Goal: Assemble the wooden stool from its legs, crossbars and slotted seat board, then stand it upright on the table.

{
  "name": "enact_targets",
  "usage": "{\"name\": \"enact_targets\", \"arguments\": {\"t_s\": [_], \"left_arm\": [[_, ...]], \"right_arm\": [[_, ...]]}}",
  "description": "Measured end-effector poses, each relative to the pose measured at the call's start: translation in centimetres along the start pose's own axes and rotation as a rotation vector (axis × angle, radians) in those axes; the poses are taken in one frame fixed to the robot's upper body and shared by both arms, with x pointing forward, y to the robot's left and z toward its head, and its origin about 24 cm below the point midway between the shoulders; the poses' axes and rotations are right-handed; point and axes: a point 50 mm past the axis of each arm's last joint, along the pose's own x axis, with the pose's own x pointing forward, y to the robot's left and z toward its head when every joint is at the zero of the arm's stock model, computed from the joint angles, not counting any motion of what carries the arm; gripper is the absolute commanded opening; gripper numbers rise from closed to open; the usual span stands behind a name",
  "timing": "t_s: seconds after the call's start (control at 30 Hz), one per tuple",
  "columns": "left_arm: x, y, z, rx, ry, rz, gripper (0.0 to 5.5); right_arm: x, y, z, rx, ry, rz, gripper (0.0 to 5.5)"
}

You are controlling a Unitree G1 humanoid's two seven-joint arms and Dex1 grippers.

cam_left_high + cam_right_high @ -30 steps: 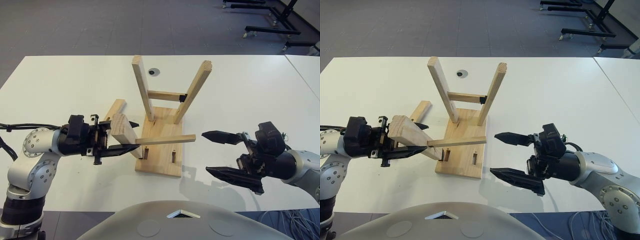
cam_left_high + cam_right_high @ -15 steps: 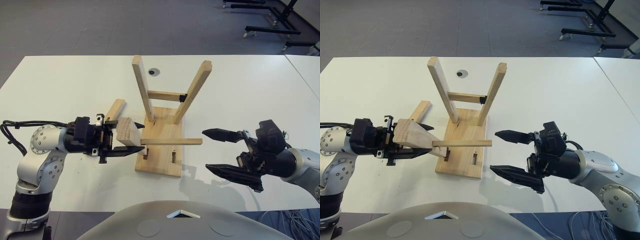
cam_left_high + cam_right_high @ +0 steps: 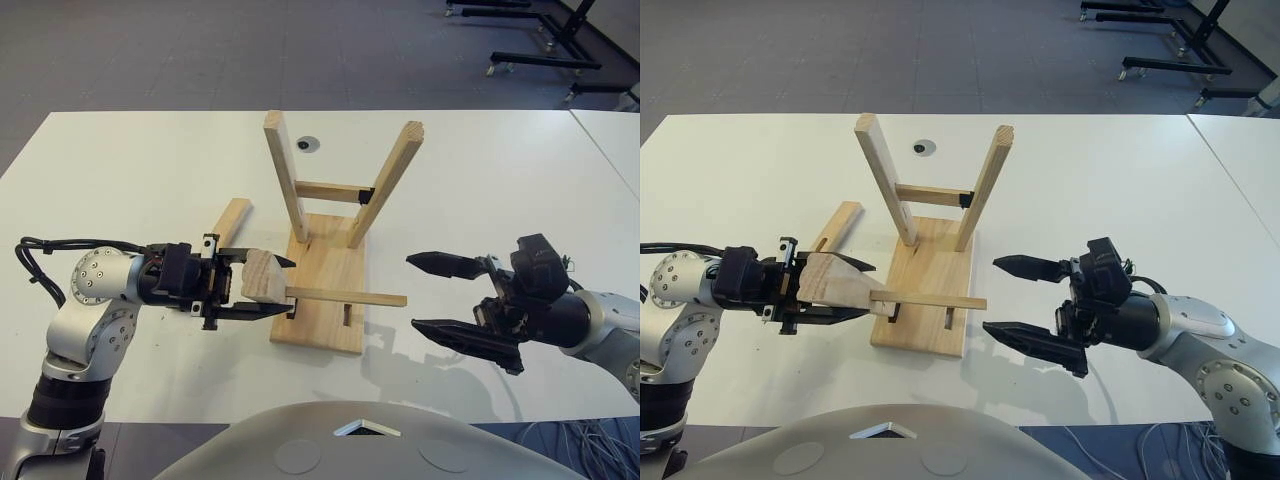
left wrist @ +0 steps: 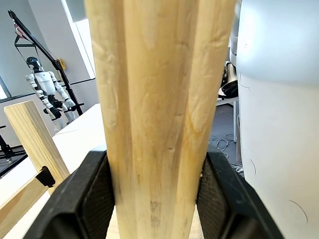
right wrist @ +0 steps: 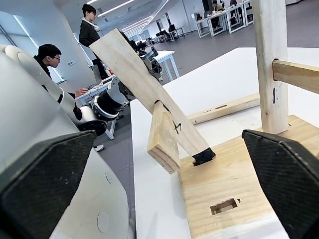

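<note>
Robotics lab: a second humanoid (image 4: 48, 92) is hanging in the background, desks (image 5: 224, 15) are standing in rows. Wheeled black frames (image 3: 545, 60) are sitting on grey carpet (image 3: 150, 50) past the white table (image 3: 140, 160).

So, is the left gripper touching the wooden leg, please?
Touching: the left wrist view shows the left gripper clamping the wooden leg, fingers against both sides.

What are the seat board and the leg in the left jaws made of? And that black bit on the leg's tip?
Seat board: pale bare wood, likely unfinished; grain lines show and there is no gloss.
Leg: the same light wood, with grain streaks plain in the left wrist view.
Black tip: matte, perhaps rubber or plastic; I cannot tell which.
</note>
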Motion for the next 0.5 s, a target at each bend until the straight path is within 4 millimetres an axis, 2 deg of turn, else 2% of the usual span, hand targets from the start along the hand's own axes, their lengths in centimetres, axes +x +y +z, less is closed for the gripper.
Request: {"name": "enact_targets", "arguments": {"t_s": [0.5], "left_arm": [[-0.70, -1.01, -0.77, -0.138, 0.025, -0.029, 2.05]], "right_arm": [[-0.07, -0.62, 0.40, -0.012, -0.007, -0.001, 5.40]]}}
